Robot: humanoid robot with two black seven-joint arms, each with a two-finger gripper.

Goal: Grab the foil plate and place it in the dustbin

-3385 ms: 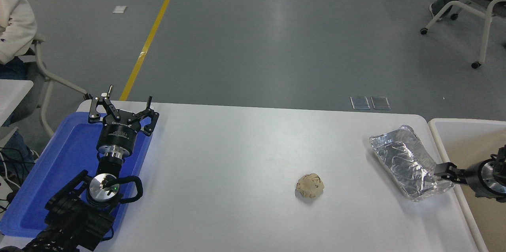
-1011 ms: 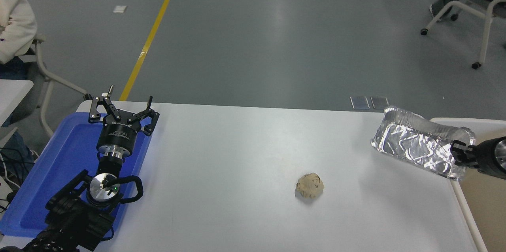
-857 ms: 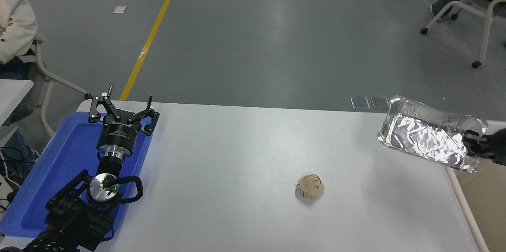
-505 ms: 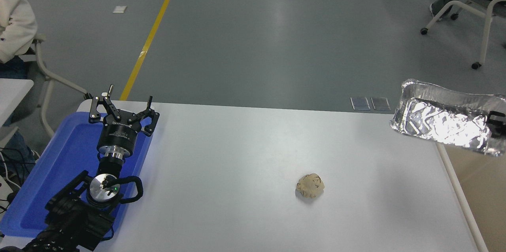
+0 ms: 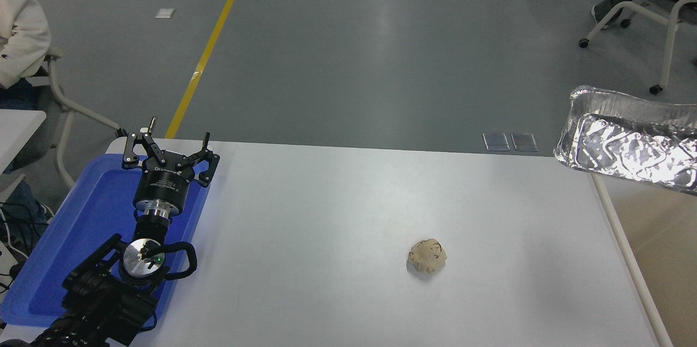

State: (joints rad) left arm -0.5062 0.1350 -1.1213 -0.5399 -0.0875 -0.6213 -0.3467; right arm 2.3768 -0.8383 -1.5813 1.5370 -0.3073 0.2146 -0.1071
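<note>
Lifted since before, foil plate (image 5: 631, 148) hangs above dustbin (image 5: 626, 260); left gripper (image 5: 169, 151) jaws spread; lettering illegible.

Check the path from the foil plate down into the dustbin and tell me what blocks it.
Nothing visible blocks it. The foil plate is lifted at the right edge of the view, above the dustbin, whose visible tan interior shows nothing inside. The paper ball lies on the table to the left, out of that path. The right gripper is out of view.

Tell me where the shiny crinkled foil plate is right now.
In the head view the shiny crinkled silver foil plate hangs in the air at the right edge, tilted, above the off-white dustbin's rim, beyond the white table's far right corner.
</note>
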